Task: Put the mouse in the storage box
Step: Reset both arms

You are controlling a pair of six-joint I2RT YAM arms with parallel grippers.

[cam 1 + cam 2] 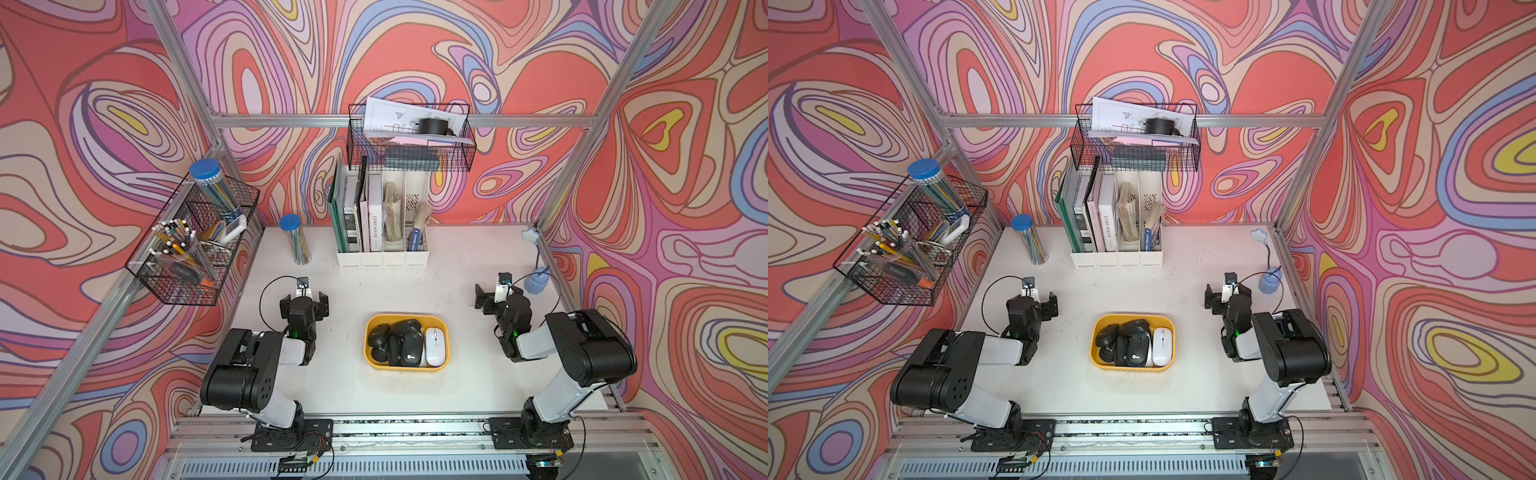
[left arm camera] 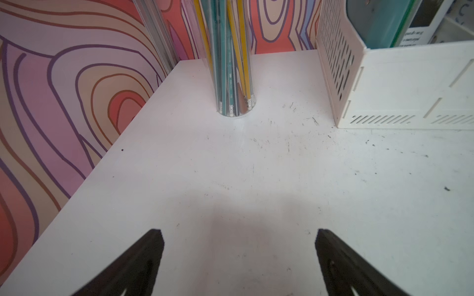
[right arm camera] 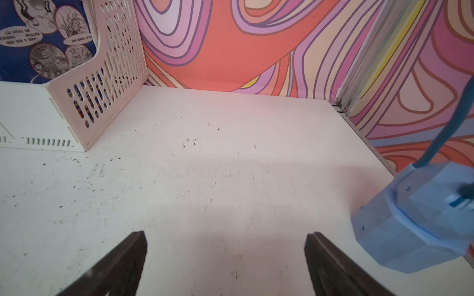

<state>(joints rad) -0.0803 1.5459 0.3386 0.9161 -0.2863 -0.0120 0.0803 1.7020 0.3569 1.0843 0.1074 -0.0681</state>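
The storage box is yellow. The mice in it are black, but for one white mouse. The bench is white, flecked with small dark marks. The walls carry a swirling pattern of coral red, pink, lilac, blue, beige and yellow bands with dark outlines. The file holder is cream white with rows of slots. The wire baskets are black. The pencil tube is clear with a blue lid and holds yellow and teal pencils. The lamp is pale blue.
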